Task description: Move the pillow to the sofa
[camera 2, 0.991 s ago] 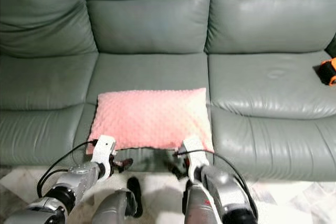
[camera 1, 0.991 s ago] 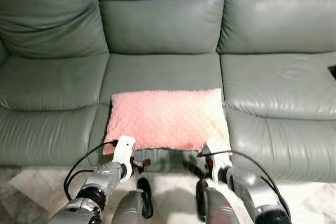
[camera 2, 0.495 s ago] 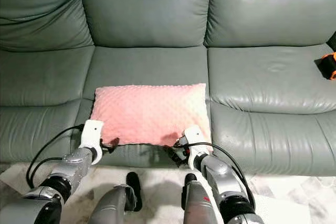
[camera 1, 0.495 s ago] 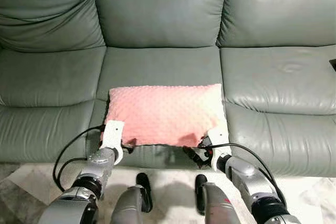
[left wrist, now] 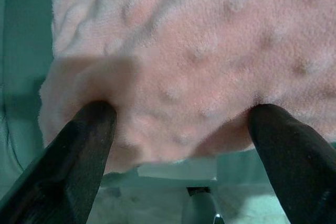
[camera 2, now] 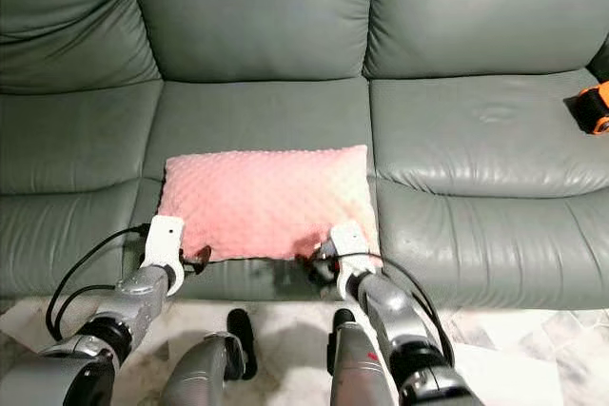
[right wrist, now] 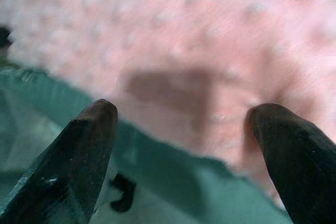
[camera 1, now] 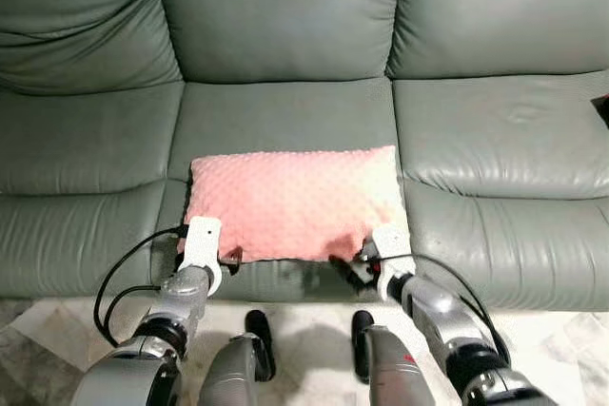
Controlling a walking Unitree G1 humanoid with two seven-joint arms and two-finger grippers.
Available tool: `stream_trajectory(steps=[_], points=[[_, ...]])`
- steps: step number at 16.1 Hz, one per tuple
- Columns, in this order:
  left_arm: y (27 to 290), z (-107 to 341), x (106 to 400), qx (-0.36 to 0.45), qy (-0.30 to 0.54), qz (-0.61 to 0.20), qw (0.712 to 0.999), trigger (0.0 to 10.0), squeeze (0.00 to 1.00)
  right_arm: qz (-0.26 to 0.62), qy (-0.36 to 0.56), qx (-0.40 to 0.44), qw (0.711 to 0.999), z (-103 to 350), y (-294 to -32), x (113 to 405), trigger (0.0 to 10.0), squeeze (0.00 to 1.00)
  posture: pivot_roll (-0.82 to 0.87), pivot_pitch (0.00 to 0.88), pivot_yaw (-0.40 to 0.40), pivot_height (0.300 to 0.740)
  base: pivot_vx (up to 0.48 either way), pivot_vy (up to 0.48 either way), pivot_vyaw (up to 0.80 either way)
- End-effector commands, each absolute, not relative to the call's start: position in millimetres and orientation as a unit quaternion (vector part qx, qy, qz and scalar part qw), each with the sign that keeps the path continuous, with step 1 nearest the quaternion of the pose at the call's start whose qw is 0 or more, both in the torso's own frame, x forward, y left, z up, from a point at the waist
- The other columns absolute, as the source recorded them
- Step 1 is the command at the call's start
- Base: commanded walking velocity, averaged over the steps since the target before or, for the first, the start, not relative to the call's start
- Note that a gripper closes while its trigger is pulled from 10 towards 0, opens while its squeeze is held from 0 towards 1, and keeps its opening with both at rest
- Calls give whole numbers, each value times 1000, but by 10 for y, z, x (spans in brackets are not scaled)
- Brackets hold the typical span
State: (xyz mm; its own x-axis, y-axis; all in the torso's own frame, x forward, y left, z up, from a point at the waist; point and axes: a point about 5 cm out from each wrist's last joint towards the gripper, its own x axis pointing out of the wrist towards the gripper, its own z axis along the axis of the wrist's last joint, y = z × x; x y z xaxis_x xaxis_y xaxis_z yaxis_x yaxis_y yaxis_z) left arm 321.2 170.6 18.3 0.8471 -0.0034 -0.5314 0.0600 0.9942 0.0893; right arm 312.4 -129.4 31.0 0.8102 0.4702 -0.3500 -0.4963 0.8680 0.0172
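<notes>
A pink dotted pillow (camera 1: 295, 204) lies flat on the middle seat cushion of a grey-green leather sofa (camera 1: 285, 35), in the centre of the head-camera frame, its near long edge reaching the front lip of the seat. The left end effector (camera 1: 228, 258) sits at the pillow's lower-left corner, and in the left wrist view its two black fingers (left wrist: 84, 150) are spread wide apart with the tips pressed against the pillow's edge, fabric bulging between them. The right end effector (camera 1: 350, 265) sits at the pillow's lower-right corner; in the right wrist view its fingers (right wrist: 86, 150) are likewise spread apart, the pink fabric lying between and just beyond the tips, though whether they touch it cannot be told through the blur. Both silver arms rise from the bottom of the frame, each trailing a black cable. At the right edge of the right eye view, an orange and black object (camera 2: 594, 107) rests on the right-hand seat cushion, well apart from the pillow. Pale marbled floor (camera 1: 304, 330) shows below the sofa front.
</notes>
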Motion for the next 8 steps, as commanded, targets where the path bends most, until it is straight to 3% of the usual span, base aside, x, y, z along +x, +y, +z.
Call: stream_trajectory(steps=[1, 8], points=[[1781, 78, 3116, 84, 295, 12, 952, 10000, 0, 242, 183, -28, 953, 217, -1291, 3054, 10000, 0, -167, 455, 84, 740, 0, 0, 0], [1877, 213, 3222, 140, 275, 63, 949, 10000, 0, 227, 146, -27, 962, 313, -1164, 3142, 10000, 0, -162, 464, 86, 740, 0, 0, 0]])
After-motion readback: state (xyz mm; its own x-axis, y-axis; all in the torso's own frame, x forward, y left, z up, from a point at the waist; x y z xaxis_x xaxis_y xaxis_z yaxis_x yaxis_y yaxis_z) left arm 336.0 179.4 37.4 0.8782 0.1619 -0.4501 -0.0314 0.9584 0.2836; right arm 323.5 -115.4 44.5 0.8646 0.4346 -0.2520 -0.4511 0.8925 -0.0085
